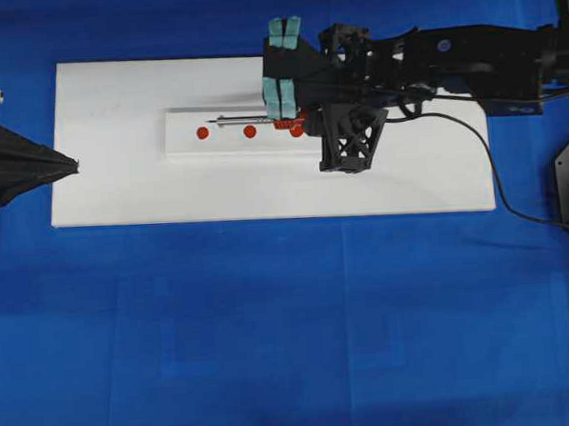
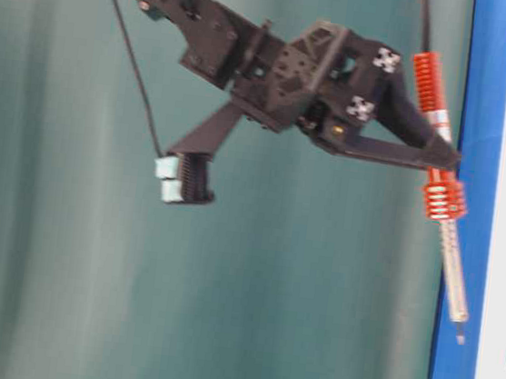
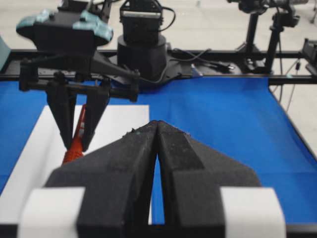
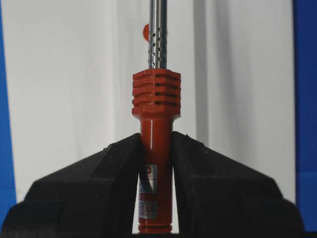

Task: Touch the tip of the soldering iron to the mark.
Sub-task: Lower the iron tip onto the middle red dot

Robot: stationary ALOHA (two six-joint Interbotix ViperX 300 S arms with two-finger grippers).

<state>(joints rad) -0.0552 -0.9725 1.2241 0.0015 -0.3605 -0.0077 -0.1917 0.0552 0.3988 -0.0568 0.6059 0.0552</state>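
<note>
Right gripper [image 4: 156, 148] clamped on the soldering iron [image 4: 156, 124], black fingers [image 4: 111, 168] pressed against either side of the orange-red handle just below its ribbed collar, labelled end of the handle poking back between them. Thin silver shaft, perforated near the collar, running straight ahead from the grip in the right wrist view, with part of one red mark [image 4: 145, 31] peeking out beside it. From overhead, held over a raised white strip [image 1: 186, 147] on a white board [image 1: 111, 184] lying on the blue cloth [image 1: 290, 327], shaft stretched leftward along a row of three red dots, tip lying between the leftmost dot [image 1: 202, 132] and the middle one [image 1: 250, 131], slightly above their line. In the table-level view, iron tilted with its point [image 2: 460, 338] nearest the board but apparently a little short of the surface; contact hard to judge from that angle. Black cord [image 1: 497, 178] trailing off to the right edge overhead. Left gripper [image 3: 157, 148] parked at the board's left end, well apart from the dots, foam-padded fingers [image 3: 193, 163] pressed together with nothing between them.
</note>
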